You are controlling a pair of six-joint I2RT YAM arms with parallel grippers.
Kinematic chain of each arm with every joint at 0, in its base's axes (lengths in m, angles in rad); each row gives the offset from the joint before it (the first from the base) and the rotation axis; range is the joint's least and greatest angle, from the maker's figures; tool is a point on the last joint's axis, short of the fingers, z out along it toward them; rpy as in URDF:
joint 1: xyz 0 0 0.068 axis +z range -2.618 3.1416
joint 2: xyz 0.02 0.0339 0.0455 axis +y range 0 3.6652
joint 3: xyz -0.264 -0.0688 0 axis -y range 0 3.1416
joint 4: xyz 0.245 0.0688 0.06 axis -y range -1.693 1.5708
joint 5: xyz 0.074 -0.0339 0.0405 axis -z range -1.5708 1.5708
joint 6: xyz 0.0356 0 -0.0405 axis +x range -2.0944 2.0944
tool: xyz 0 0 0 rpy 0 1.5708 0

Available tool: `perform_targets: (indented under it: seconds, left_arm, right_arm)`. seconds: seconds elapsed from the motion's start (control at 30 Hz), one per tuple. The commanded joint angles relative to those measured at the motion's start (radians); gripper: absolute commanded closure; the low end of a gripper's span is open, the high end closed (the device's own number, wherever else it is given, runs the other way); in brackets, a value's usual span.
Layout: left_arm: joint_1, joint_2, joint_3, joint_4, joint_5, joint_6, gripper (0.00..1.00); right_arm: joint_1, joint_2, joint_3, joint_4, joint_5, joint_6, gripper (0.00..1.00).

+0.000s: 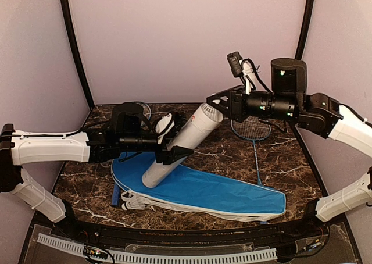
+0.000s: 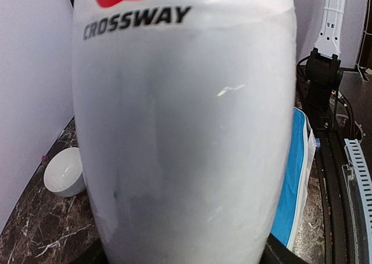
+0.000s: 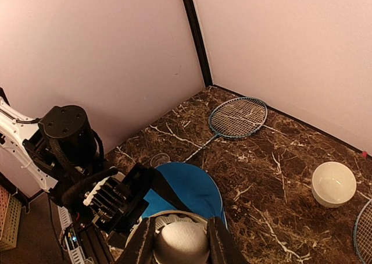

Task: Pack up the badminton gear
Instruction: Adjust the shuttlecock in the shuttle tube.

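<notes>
Glossy white cylindrical tube [image 1: 183, 141], tilted over blue fabric cover [image 1: 221, 194] on dark veined marble table [image 1: 290, 171], clamped mid-length by left gripper [image 1: 170, 153]. Right gripper [image 1: 218, 104] pinched on rounded white shuttlecock [image 3: 180, 243] at tube's upper mouth. Thin blue-framed racket [image 1: 251, 128] flat behind.

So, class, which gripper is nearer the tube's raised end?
Right. The right gripper is at the raised end of the tube; the left gripper holds it lower down, near its middle.
</notes>
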Motion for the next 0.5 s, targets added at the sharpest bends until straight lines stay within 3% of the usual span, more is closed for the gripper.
perform_targets:
  seconds: [0.0, 0.33, 0.47]
  left_arm:
    - [0.016, 0.005, -0.003, -0.048, 0.004, -0.081, 0.33]
    - [0.047, -0.004, -0.017, -0.017, 0.054, -0.102, 0.33]
    - [0.048, -0.006, -0.024, -0.014, 0.063, -0.077, 0.33]
  right_arm:
    - [0.012, -0.066, -0.083, 0.128, -0.001, 0.035, 0.84]
    - [0.045, -0.065, -0.157, 0.176, 0.038, 0.083, 0.81]
    - [0.045, -0.063, -0.142, 0.14, 0.043, 0.087, 0.59]
